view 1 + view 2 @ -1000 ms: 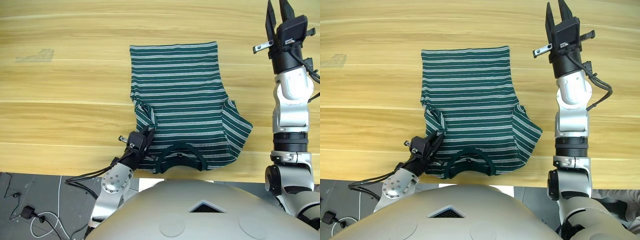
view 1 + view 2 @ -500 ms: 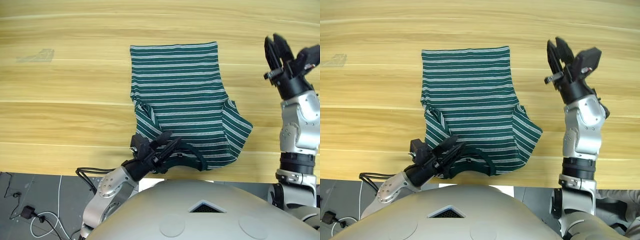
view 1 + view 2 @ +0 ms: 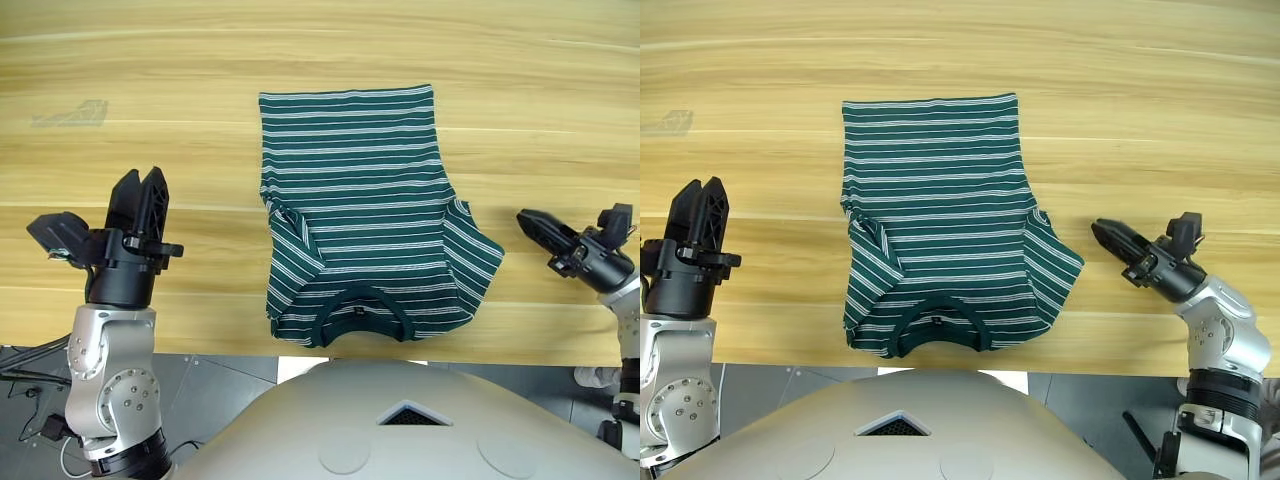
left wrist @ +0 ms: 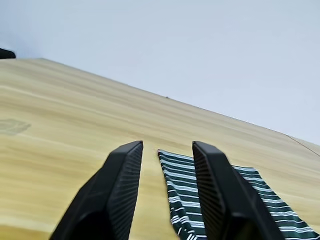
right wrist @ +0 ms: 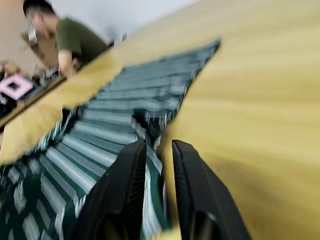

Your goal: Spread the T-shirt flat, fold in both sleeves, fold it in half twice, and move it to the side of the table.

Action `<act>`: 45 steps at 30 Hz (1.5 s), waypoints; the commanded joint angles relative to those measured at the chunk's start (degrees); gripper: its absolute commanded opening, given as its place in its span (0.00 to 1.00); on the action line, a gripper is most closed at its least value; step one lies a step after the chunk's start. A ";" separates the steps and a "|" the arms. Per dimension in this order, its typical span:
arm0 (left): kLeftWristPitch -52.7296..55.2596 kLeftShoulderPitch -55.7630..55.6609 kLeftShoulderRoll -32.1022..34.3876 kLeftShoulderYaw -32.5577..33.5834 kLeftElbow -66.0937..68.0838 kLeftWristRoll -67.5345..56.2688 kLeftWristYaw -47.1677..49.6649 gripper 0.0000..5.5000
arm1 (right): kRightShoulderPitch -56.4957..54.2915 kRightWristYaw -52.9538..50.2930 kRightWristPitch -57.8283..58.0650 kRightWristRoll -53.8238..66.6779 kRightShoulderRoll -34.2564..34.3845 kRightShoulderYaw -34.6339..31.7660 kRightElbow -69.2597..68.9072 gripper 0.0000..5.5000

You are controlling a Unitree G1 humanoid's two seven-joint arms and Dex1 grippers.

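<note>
**benchwatcher:** Left arm's swung clean off the T-shirt [image 3: 355,170]. A second ago the left gripper [image 3: 141,176] was down by the collar [image 3: 360,303]; now it's parked over bare table [image 3: 150,90], well to the left of the cloth. Meanwhile the right gripper [image 3: 1100,229] dropped from way up near the hem to low down, just beside the right sleeve [image 3: 478,255].

**foldfan:** Either one holding anything?

**benchwatcher:** Nope. The left fingers [image 4: 125,185] stand apart with a clear gap and nothing in it. The right fingers [image 5: 127,190] show only a thin slit between them, also empty, nose aimed at the sleeve.

**foldfan:** And the shirt itself?

**benchwatcher:** Mid-table, collar toward the robot, hem on the far side. The left sleeve [image 3: 292,235] is already tucked over the body. I'd guess that's why the left arm sits out wide: its bit looks done and it's out of the way. The right sleeve pokes out, rumpled, so my read is that fold is the step in hand. The right claw lies low and sideways, probably so it can slide in at table height and pinch that edge. It likely won't need to open wider first. Both halving folds and the move aside aren't done yet.
</note>
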 commanded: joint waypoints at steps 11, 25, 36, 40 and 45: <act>0.20 0.05 -2.84 -1.39 2.03 6.02 0.69 0.34 | -0.57 2.28 -3.62 -9.03 -1.23 3.32 6.10 0.31; -0.52 -1.21 -3.01 -2.43 3.61 11.81 0.01 0.34 | -2.09 4.14 -5.88 -13.11 -3.06 7.16 8.91 0.14; -1.55 -3.05 -3.77 -3.51 5.29 14.28 -0.35 0.34 | -4.37 4.87 -8.44 -13.81 -3.51 6.55 11.88 0.01; -2.21 -3.37 -3.75 -3.36 5.95 14.94 -0.52 0.34 | -5.12 5.90 -7.77 -11.42 -4.45 4.48 9.05 0.01; -2.83 -3.69 -4.07 -4.17 6.81 15.52 -0.83 0.34 | -4.47 6.95 -6.36 -9.32 -3.14 4.78 1.22 0.01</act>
